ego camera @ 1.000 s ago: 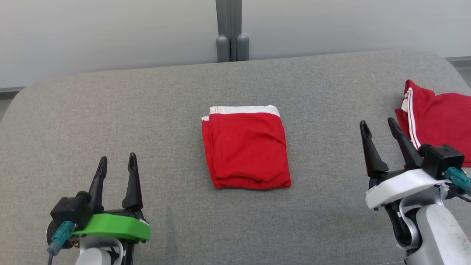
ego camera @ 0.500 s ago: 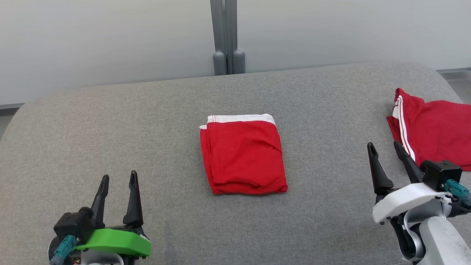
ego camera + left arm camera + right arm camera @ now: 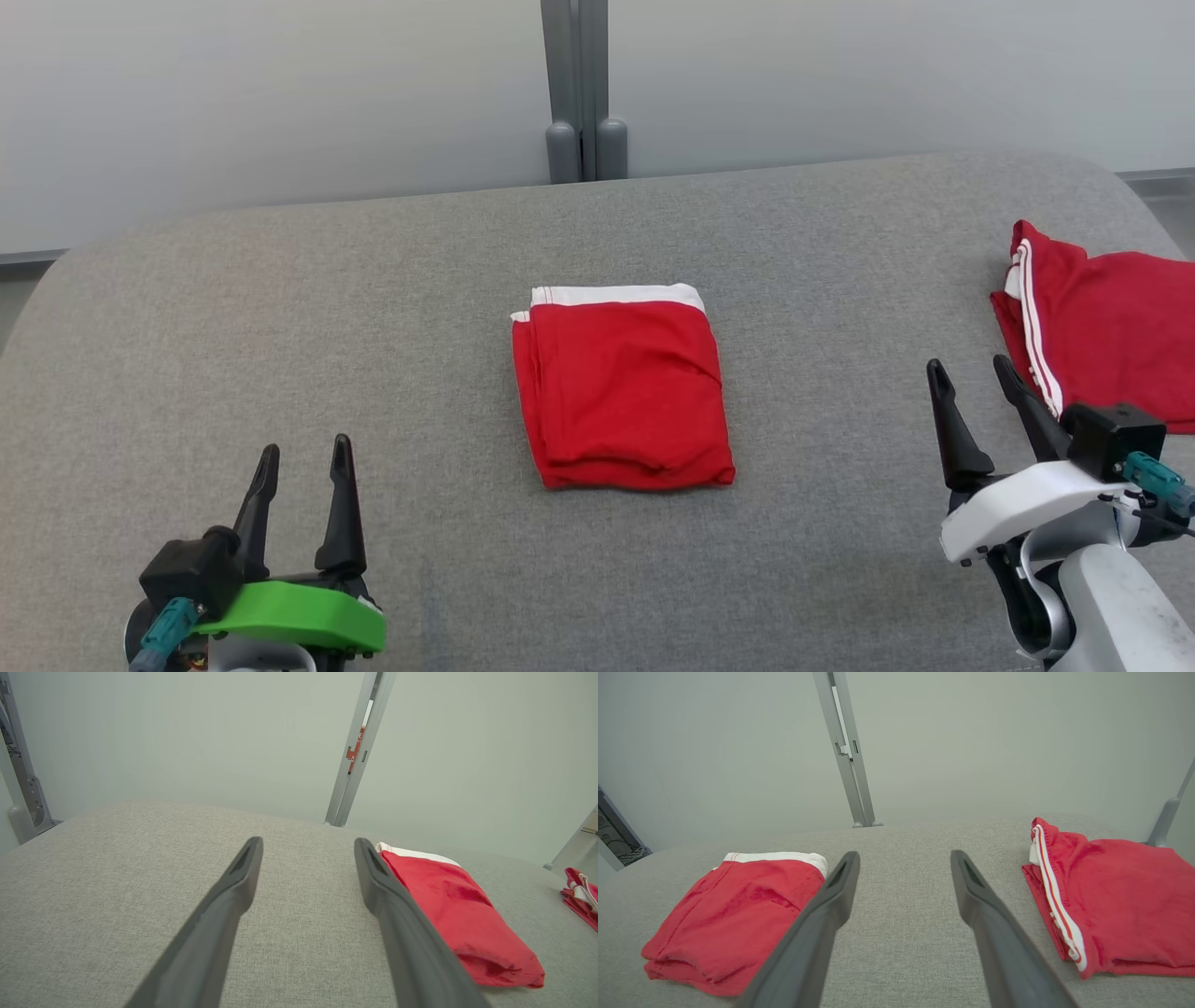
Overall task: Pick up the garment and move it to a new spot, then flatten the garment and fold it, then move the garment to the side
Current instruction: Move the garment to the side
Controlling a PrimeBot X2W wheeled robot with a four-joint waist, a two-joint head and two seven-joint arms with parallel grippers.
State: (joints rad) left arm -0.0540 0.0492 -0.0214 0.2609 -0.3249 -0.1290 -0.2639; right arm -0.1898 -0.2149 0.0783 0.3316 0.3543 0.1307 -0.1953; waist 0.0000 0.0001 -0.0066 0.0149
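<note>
The folded garment point(image 3: 624, 387) lies flat in the middle of the grey padded surface point(image 3: 280, 308). It is a neat, roughly square packet of bright red cloth, soft and lightly creased. A white band runs along its far edge, and the stacked folds show as rounded layers at the near edge and down the left side. Nothing touches it. Underneath, the surface is a coarse grey weave with rounded corners at the back.

Over at the near left, the left gripper point(image 3: 306, 444) wears a green collar. Its two long, dark, tapered fingers are spread with bare weave between them, so it is released and carrying nothing. In its wrist view the red packet sits off beside the right-hand finger, apart from it.

Near right now: the right gripper point(image 3: 968, 362), white-collared, has its fingers parted too and is empty, well apart from the folded packet. Just beyond it lies a second red garment point(image 3: 1111, 345). This one is folded more loosely, with white stripes down its left edge, and it reaches the right edge of the surface. In the right wrist view one red piece lies to each side of the open fingers, neither touched.

Behind it all is a smooth pale wall point(image 3: 280, 93), and a grey metal post point(image 3: 579, 84) with two rounded feet meets the back edge of the surface.
</note>
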